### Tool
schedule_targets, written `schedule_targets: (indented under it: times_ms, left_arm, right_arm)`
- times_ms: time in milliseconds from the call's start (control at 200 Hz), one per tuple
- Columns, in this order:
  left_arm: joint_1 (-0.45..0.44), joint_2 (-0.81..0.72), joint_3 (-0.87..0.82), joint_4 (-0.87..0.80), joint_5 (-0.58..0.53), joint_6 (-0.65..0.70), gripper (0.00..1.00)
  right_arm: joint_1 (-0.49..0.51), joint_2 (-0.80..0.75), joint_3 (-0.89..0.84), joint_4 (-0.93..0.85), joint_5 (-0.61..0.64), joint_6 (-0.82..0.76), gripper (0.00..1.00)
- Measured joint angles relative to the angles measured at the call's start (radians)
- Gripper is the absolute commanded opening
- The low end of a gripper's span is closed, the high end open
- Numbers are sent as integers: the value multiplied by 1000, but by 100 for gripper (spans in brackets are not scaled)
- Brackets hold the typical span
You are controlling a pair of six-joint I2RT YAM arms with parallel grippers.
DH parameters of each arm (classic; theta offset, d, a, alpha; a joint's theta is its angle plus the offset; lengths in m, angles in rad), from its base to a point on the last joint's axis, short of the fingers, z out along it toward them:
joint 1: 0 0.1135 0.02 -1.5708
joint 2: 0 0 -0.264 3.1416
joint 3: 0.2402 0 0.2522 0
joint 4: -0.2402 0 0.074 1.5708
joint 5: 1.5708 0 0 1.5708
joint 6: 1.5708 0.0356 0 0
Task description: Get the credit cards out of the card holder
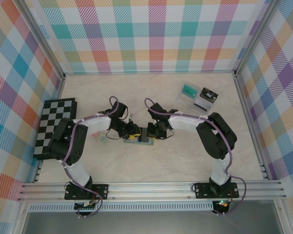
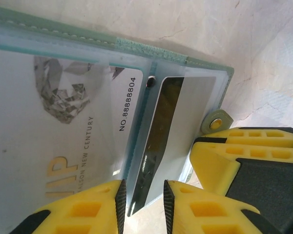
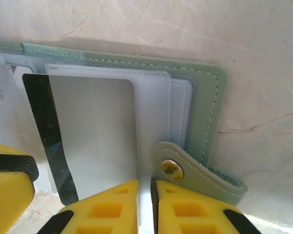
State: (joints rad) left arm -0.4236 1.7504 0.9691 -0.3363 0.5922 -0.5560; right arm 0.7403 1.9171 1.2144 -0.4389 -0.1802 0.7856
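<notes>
The card holder [image 1: 145, 136] lies open mid-table, grey-teal fabric [image 3: 210, 97] with clear sleeves and a snap tab [image 3: 185, 168]. A silver credit card with a dark stripe [image 2: 185, 112] [image 3: 97, 131] sticks partly out of a sleeve. A white VIP card [image 2: 63, 122] sits in the neighbouring sleeve. My left gripper [image 2: 143, 190] [image 1: 132, 132] has its jaws a little apart around the striped card's corner; whether they pinch it is unclear. My right gripper [image 3: 145, 187] [image 1: 154, 132] is slightly open around the holder's clear sleeve edge beside the tab.
A black-and-white chequered board [image 1: 56, 126] lies at the left. Two small clear boxes [image 1: 189, 89] [image 1: 205, 99] stand at the back right. A small pale object [image 1: 101, 138] rests left of the left gripper. Plaid walls enclose the table on three sides.
</notes>
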Motion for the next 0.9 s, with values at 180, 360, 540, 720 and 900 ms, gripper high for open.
schedule_targets:
  times_ms: [180, 360, 540, 720, 900]
  left_arm:
    - [0, 39, 0, 13, 30, 26, 28]
    - [0, 63, 0, 54, 84, 37, 23]
    - [1, 73, 0, 79, 103, 49, 18]
    - [3, 74, 0, 77, 103, 60, 11]
    - [7, 61, 0, 61, 93, 79, 5]
  right_arm:
    - [0, 3, 5, -13, 11, 8, 16]
    - [0, 3, 5, -16, 12, 17, 16]
    - [0, 3, 5, -19, 12, 19, 15]
    - [0, 3, 5, -21, 13, 19, 15]
    - [0, 3, 5, -22, 16, 23, 15]
